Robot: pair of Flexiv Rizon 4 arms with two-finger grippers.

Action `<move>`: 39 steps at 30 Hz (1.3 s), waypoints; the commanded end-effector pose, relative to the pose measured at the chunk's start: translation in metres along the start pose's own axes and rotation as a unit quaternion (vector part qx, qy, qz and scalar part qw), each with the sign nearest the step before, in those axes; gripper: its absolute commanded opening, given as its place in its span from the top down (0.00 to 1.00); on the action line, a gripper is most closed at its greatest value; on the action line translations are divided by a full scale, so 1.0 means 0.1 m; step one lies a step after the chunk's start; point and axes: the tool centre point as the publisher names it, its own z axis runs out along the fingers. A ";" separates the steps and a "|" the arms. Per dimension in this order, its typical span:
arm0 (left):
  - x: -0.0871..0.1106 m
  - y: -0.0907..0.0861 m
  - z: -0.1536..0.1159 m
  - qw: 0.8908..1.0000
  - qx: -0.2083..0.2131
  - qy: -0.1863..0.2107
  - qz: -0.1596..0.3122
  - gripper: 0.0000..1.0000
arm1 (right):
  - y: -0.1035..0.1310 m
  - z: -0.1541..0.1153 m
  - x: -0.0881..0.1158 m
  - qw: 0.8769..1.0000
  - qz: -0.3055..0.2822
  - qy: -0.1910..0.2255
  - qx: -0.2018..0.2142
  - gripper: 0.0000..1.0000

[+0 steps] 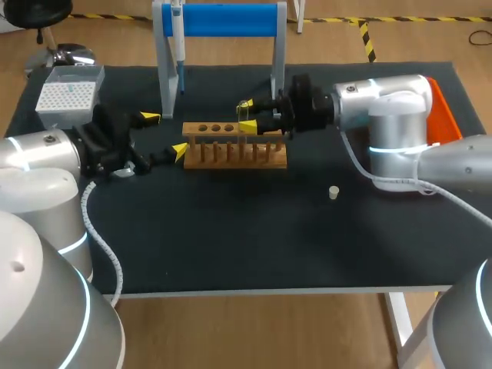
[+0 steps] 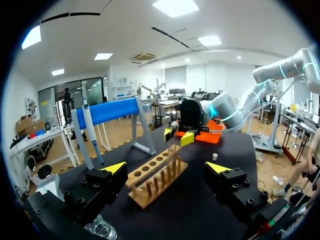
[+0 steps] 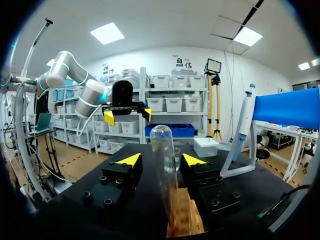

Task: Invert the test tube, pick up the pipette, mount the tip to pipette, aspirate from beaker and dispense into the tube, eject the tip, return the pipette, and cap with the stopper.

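The test tube [image 3: 164,150] stands upright with its rounded end up, between the two fingers of the right pincer [image 1: 246,114]. Its lower end goes down to the wooden rack [image 1: 231,154]. The right wrist view shows a dark gap on each side of the glass, so this pincer is still closing around the tube and not clenched on it. No writing can be made out on the tube or the rack.

The right arm [image 1: 384,108] comes in low and level from its own side. Its wrist points across the table, and the pincer sits over the rack's end nearest to it. The left arm [image 1: 38,154] lies level as well. The left pincer [image 1: 164,134] is released, with its yellow tips wide apart and nothing between them. The other end of the rack is just ahead of this pincer, and a clear glass beaker [image 2: 102,230] sits under one of its fingers.

Behind the right pincer stands a frame with a blue bar [image 1: 223,19], and the pipette [image 1: 178,54] hangs from it. A tip box [image 1: 68,98] sits behind the left pincer. The small pale stopper [image 1: 334,192] lies alone on the black mat [image 1: 246,246], well apart from both pincers on the right arm's side. An orange bin [image 1: 444,108] is at the table's edge beyond the right arm.
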 end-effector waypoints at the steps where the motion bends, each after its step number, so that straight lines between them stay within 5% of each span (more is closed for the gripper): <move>1: 0.01 0.01 0.00 1.000 0.002 -0.002 0.001 0.00 | -0.01 0.03 0.00 1.000 0.000 -0.001 0.000 0.51; 7: 0.01 0.01 0.00 1.000 0.002 -0.002 0.001 0.00 | -0.01 0.03 0.00 1.000 0.001 -0.002 -0.001 0.60; 9: 0.01 0.01 0.00 1.000 0.002 -0.002 0.001 0.00 | -0.01 0.03 0.00 1.000 0.001 -0.002 -0.002 1.00; 39: 0.01 0.01 0.00 1.000 0.002 -0.002 0.001 0.00 | -0.03 0.06 -0.14 1.000 -0.001 -0.015 0.017 1.00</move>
